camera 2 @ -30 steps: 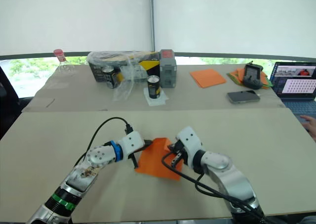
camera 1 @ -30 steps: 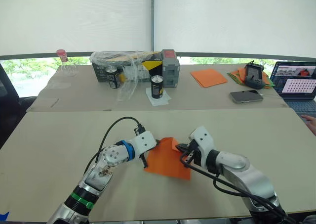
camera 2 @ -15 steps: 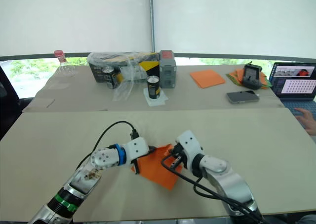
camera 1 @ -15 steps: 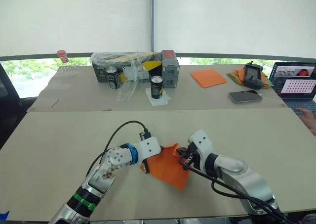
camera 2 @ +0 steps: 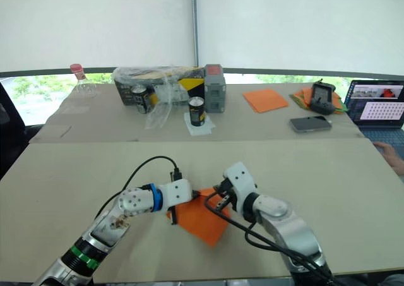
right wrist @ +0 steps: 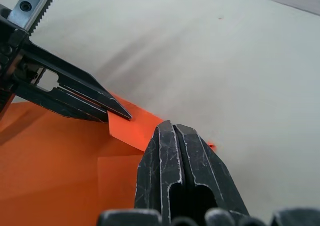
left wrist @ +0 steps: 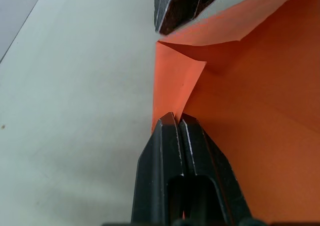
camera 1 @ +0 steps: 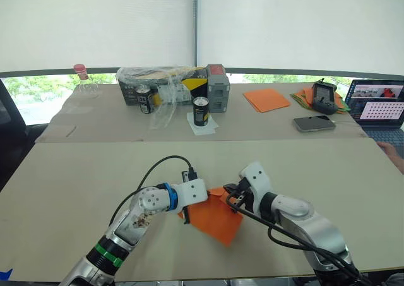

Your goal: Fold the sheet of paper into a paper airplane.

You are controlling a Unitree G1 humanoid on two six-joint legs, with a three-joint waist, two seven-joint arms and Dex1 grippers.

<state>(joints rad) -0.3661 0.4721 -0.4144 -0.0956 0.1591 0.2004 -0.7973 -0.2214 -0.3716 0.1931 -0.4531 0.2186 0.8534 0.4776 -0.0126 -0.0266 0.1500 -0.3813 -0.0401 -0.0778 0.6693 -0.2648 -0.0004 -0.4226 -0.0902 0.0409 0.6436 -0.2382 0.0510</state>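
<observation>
From the head camera I see the sheet of paper (camera 1: 216,219), thin bright orange, creased, on the pale matte desk (camera 1: 76,178). Left wrist: my left pincer (left wrist: 176,120) pinched tight on its edge. Right wrist: my right pincer (right wrist: 173,131) likewise clamps it.

On the far table (camera 1: 113,125), a black can (camera 1: 201,111) stands on a white napkin, beside a grey box (camera 1: 216,87) and a plastic-wrapped package (camera 1: 158,84). Far right lie a paler orange sheet (camera 1: 267,99), a phone (camera 1: 314,123) and an open laptop (camera 1: 380,109). A red-capped bottle (camera 1: 81,77) stands far left.
</observation>
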